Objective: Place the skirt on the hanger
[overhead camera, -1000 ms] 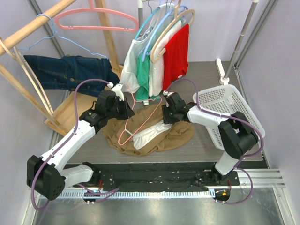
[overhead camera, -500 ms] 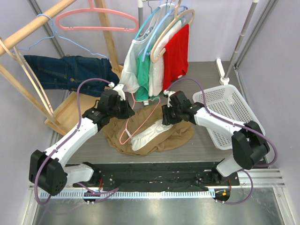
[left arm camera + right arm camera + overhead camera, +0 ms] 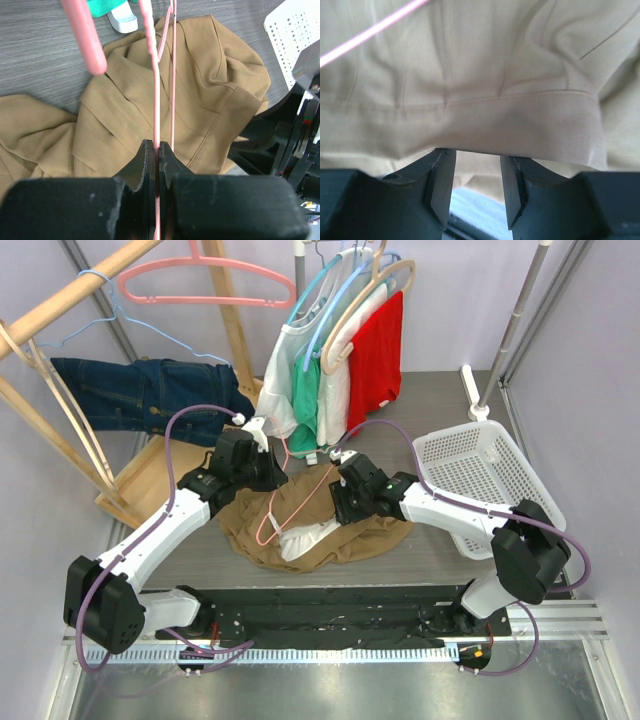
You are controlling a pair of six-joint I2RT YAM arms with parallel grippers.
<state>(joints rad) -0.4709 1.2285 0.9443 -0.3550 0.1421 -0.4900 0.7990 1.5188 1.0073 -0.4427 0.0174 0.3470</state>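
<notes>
Skirt [image 3: 245, 530] tan and crumpled, left gripper [image 3: 159, 147] clamped on pink hanger [image 3: 155, 100] wire, right gripper [image 3: 477, 155] jaws parted against fabric

hanging clothes [image 3: 350, 360] crowd the skirt's [image 3: 245, 530] far side, basket to its right; near side open.

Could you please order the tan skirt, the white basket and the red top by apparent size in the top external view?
Tan skirt and white basket: roughly alike, each partly hidden, so I won't rank them.
Red top: clearly smallest.
</notes>
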